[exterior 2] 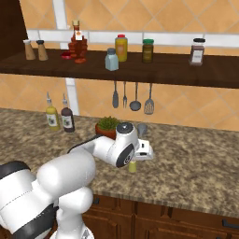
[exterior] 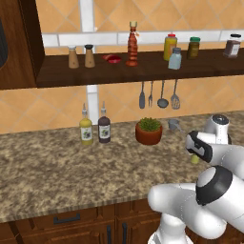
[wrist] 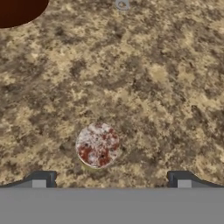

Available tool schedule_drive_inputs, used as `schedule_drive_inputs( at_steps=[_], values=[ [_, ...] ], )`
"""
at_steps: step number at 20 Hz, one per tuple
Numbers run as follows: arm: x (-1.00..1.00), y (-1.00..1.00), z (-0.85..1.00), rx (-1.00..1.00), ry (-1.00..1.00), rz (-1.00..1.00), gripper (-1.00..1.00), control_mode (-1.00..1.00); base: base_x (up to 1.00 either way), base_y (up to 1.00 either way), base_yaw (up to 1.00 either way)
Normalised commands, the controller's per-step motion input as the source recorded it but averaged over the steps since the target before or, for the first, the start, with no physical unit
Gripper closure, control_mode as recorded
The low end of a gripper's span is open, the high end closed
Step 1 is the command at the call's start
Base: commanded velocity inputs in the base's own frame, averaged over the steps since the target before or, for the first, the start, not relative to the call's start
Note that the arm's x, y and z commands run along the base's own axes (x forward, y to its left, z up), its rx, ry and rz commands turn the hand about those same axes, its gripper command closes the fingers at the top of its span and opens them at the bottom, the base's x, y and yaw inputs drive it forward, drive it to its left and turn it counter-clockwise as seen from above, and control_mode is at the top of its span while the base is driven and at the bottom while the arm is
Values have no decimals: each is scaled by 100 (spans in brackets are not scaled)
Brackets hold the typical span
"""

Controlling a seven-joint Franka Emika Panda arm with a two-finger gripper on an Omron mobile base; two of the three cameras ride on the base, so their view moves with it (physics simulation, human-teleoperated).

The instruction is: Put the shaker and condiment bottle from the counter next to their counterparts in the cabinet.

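Gripper (wrist: 111, 179) hangs over the counter (exterior: 57, 162), jaws spread wide, nothing between them; the shaker (wrist: 97, 145) stands upright below, seen top-down, a bit left of centre betw. the tips; condiment bottle (exterior: 132, 44) already up in the cabinet (exterior: 143, 66); to do this well I'd say: shift left to centre the shaker, drop straight, close low on the body, not the cap; plant pot (exterior: 148, 132) is near, so lift straight before swinging up.
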Motion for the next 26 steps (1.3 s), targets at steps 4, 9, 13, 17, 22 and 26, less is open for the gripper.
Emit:
schedule_drive_inputs(
  at_steps=[4,9,13,17,22,26],
  values=[
    [0,0,-12,0,0,0,-100,-100,0,0,0],
    [0,0,-2,0,0,0,-100,-100,0,0,0],
    [0,0,0,0,0,0,-100,-100,0,0,0],
    [0,4,0,0,0,0,-100,-100,0,0,0],
    [3,26,0,0,0,0,-100,-100,0,0,0],
    [16,14,-3,0,0,0,-100,-100,0,0,0]
  ],
)
